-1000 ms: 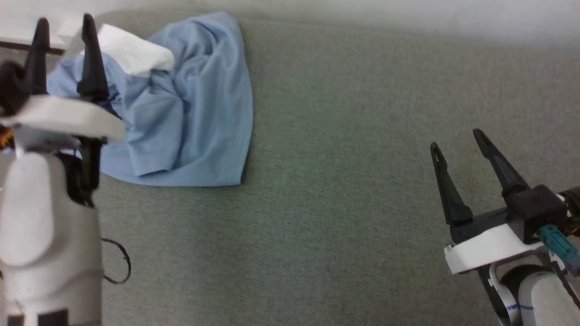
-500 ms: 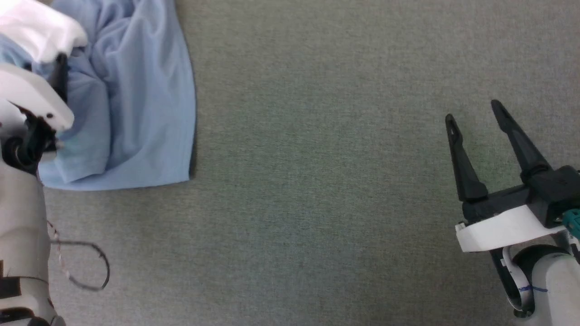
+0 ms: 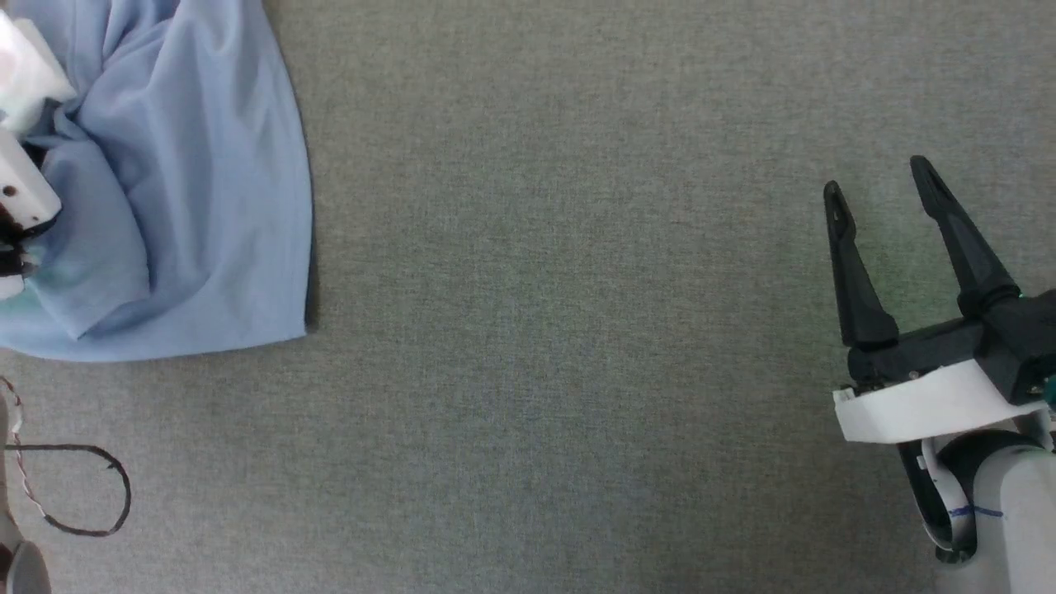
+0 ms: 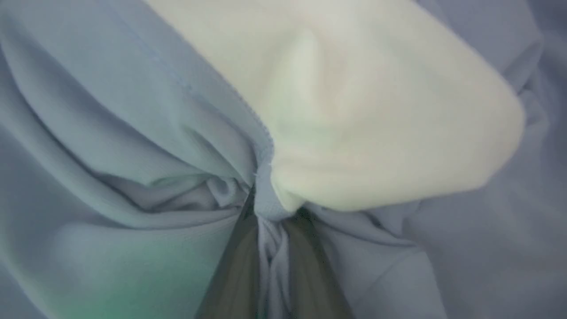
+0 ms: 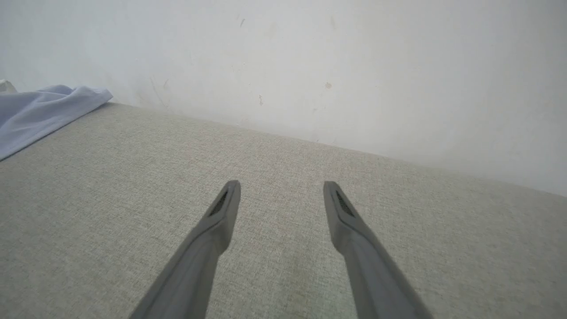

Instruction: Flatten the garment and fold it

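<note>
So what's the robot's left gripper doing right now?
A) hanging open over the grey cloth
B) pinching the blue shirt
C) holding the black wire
B: in the left wrist view, the left gripper has its two fingers squeezed close together with a bunched fold of the blue shirt caught between them.

Soft, even, diffuse light falls on the bench (image 3: 577, 330); the garment (image 3: 206, 165) throws a thin dark shadow along its edge nearest the bench's middle. The left wrist view is badly out of focus: the left gripper (image 4: 271, 221) is two grey smears, the white trim (image 4: 376, 110) washed out, a green tint low left. The wall (image 5: 354, 66) looks bright and hazy.
</note>
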You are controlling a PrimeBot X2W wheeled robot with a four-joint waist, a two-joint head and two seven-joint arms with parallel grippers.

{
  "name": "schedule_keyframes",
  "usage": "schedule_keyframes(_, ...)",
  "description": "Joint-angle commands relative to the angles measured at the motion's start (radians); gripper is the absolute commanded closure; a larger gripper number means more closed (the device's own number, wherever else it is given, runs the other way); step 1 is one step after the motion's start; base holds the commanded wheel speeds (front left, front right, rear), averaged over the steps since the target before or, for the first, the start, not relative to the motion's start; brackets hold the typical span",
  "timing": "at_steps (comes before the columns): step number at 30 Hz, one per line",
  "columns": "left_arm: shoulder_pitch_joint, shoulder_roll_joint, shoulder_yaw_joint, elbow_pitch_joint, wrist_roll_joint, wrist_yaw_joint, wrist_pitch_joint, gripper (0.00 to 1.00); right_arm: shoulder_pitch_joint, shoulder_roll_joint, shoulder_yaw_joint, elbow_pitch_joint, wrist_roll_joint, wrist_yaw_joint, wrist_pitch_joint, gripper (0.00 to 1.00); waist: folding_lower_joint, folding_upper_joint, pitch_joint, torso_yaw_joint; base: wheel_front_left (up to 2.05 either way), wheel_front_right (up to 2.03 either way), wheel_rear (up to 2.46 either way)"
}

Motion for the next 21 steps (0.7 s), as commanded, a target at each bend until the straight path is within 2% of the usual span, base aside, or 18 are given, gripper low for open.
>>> schedule_keyframes(1, 0.046, -0.007, -0.021, 0.029, 0.026, 0.027, 0.001, 1.0, -0.004, 0.006, -0.003, 0.008, 0.009, -0.001, -0.008, 0.0, 0.0, 0.0, -0.045, 0.0, 0.0, 0.0, 0.0)
schedule_keyframes(5, 0.038, 0.026, -0.065, -0.044, 0.104, 0.077, -0.129, 1.0, 0.022, 0.023, -0.01, 0.037, 0.014, -0.001, -0.021, 0.0, 0.0, 0.0, -0.129, 0.004, 0.0, 0.0, 0.0)
schedule_keyframes(10, -0.001, 0.06, -0.132, -0.151, 0.203, 0.091, -0.335, 1.0, 0.065, 0.044, -0.022, 0.071, 0.02, -0.001, -0.039, 0.0, 0.0, 0.0, -0.252, 0.011, 0.0, 0.0, 0.0)
schedule_keyframes(16, -0.087, 0.071, -0.217, -0.221, 0.292, 0.062, -0.566, 1.0, 0.122, 0.057, -0.035, 0.087, 0.031, -0.001, -0.048, 0.0, 0.0, 0.0, -0.376, -0.001, 0.0, 0.0, 0.0)
schedule_keyframes(21, -0.169, 0.038, -0.289, -0.258, 0.325, 0.018, -0.679, 1.0, 0.172, 0.06, -0.05, 0.091, 0.062, -0.001, -0.05, 0.0, 0.0, 0.0, -0.45, -0.031, 0.0, 0.0, 0.0)
